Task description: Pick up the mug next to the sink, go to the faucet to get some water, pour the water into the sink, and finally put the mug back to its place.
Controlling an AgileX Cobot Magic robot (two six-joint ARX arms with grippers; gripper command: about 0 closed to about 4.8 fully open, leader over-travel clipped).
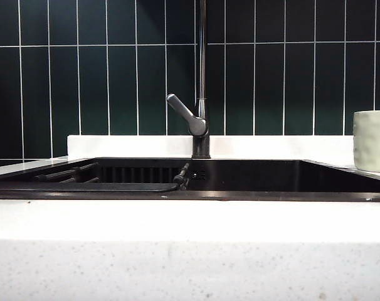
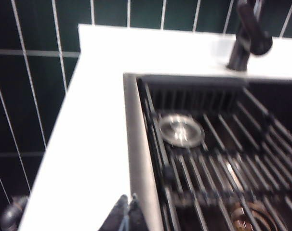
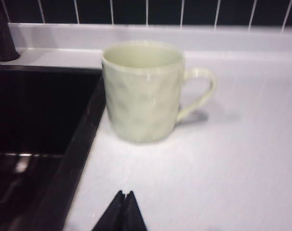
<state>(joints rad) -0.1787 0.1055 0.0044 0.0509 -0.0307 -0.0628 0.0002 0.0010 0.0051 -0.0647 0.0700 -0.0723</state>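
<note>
The mug [image 3: 142, 91] stands upright on the white surface [image 3: 223, 159] just beside the sink [image 3: 35, 110], right of the faucet [image 1: 201, 81]. The right gripper [image 3: 125, 197] hovers near the mug, jaws pressed together and empty. The left gripper [image 2: 128, 201] hangs by the sink's other rim, jaws also pressed together.

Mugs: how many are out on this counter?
1. The mug stands upright on the white counter just right of the sink, near the right hand. Others may sit outside the views.
</note>
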